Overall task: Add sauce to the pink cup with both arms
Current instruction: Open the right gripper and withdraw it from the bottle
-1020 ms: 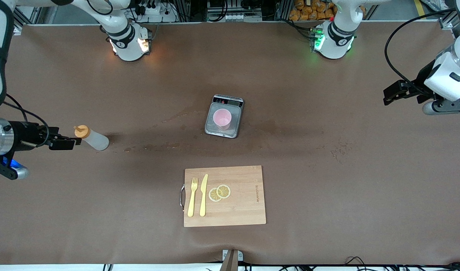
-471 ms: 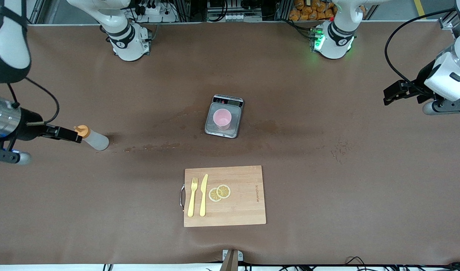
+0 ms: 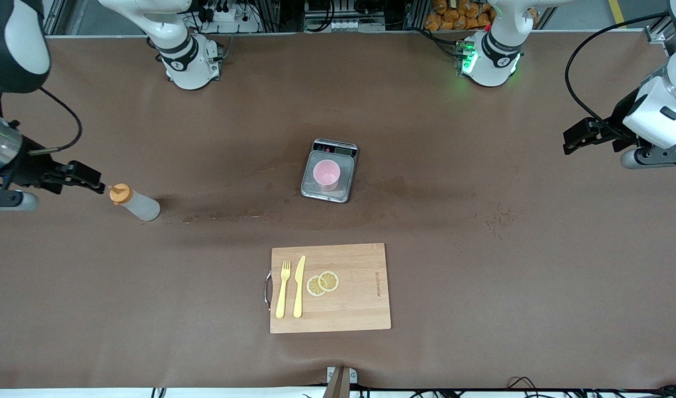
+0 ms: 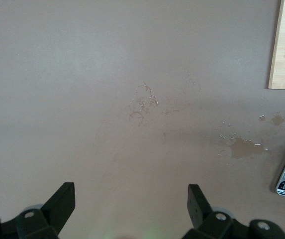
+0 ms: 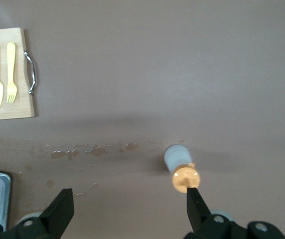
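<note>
The sauce bottle (image 3: 137, 204), translucent with an orange cap, stands upright on the brown table toward the right arm's end. In the right wrist view the sauce bottle (image 5: 177, 158) shows from above, its cap right by one fingertip (image 5: 193, 199). My right gripper (image 3: 93, 184) hovers open beside the cap, apart from it, holding nothing. The pink cup (image 3: 326, 173) stands on a small scale (image 3: 311, 191) at the table's middle. My left gripper (image 3: 576, 136) waits open and empty over the left arm's end of the table, and between its fingers the left gripper (image 4: 131, 193) shows only bare table.
A wooden cutting board (image 3: 360, 301) lies nearer the front camera than the scale, carrying a yellow fork (image 3: 283, 289), a yellow knife (image 3: 299, 286) and two lemon slices (image 3: 323, 282). Wet spots (image 3: 221, 215) streak the table between bottle and scale.
My right gripper has turned beside the bottle's cap and shifted a little. The bottle, the cup and the left arm have not moved.
</note>
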Available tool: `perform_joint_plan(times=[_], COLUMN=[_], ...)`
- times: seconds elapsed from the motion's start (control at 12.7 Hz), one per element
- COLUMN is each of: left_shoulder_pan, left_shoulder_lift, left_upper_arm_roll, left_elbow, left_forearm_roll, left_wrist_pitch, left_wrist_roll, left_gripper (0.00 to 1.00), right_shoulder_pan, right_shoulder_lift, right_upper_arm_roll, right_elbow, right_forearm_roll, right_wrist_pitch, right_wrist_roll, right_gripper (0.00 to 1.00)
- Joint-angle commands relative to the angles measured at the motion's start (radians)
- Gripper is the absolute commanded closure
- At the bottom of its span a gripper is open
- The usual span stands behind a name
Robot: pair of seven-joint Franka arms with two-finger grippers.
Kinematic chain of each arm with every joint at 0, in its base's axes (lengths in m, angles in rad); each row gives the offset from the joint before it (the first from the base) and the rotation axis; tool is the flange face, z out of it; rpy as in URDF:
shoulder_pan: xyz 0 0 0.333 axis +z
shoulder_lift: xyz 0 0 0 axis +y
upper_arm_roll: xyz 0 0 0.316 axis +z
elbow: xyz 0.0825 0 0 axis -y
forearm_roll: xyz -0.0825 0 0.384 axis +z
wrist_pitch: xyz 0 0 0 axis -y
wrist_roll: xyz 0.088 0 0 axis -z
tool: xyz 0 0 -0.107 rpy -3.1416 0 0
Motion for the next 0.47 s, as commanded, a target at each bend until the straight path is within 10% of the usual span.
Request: perform_joint_plan(times=[0.0, 0.39], left_shoulder_pan=[0.004, 0.007], left_shoulder_lift=[-0.017, -0.016], left_upper_arm_roll=[0.002, 0.004], left_elbow=[-0.011, -0.008], left_forearm_roll=[-0.009, -0.01], left_wrist_pitch=[0.007, 0.007], left_wrist_roll=[0.021, 0.021], left_gripper=[0.0, 0.0], right_shoulder_pan=[-0.002, 0.035], right_shoulder_lift=[-0.009, -0.012], right_upper_arm_roll=[0.014, 0.017], right_elbow=[0.087, 0.142], right_forearm_roll=[-0.039, -0.033], right_wrist_pitch=[-0.009, -0.069], right_wrist_roll=[-0.024, -0.022], right_gripper=[0.0, 0.0])
